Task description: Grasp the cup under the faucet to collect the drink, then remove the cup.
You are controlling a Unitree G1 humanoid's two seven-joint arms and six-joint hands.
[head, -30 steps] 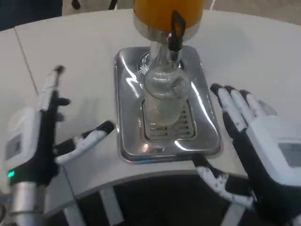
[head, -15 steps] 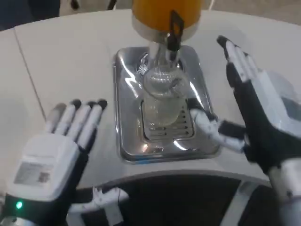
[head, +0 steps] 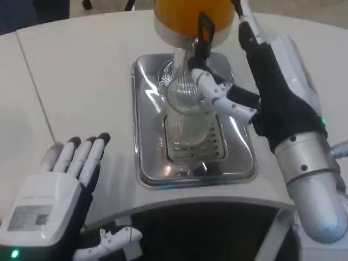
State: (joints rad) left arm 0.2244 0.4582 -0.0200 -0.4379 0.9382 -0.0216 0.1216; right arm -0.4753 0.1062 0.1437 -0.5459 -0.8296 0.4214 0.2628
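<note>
A clear ribbed cup (head: 186,111) stands upright on the silver drip tray (head: 148,147), right under the black faucet (head: 204,33) of a dispenser holding orange drink (head: 190,12). The cup looks empty. My right hand (head: 274,87) is open to the right of the cup. Its thumb (head: 220,99) reaches across to the cup's upper right side, and its fingers (head: 247,27) stretch up beside the dispenser. I cannot tell whether the thumb touches the glass. My left hand (head: 57,190) is open, back up, at the table's near left edge, well clear of the tray.
The white table (head: 81,81) spreads to the left of and behind the tray. Its curved front edge (head: 206,198) runs just below the tray, with a dark gap beneath. The dispenser body stands close behind the cup.
My right hand has moved up and forward, bringing its thumb to the cup and its fingers alongside the dispenser. My left hand has drawn back toward the lower left.
</note>
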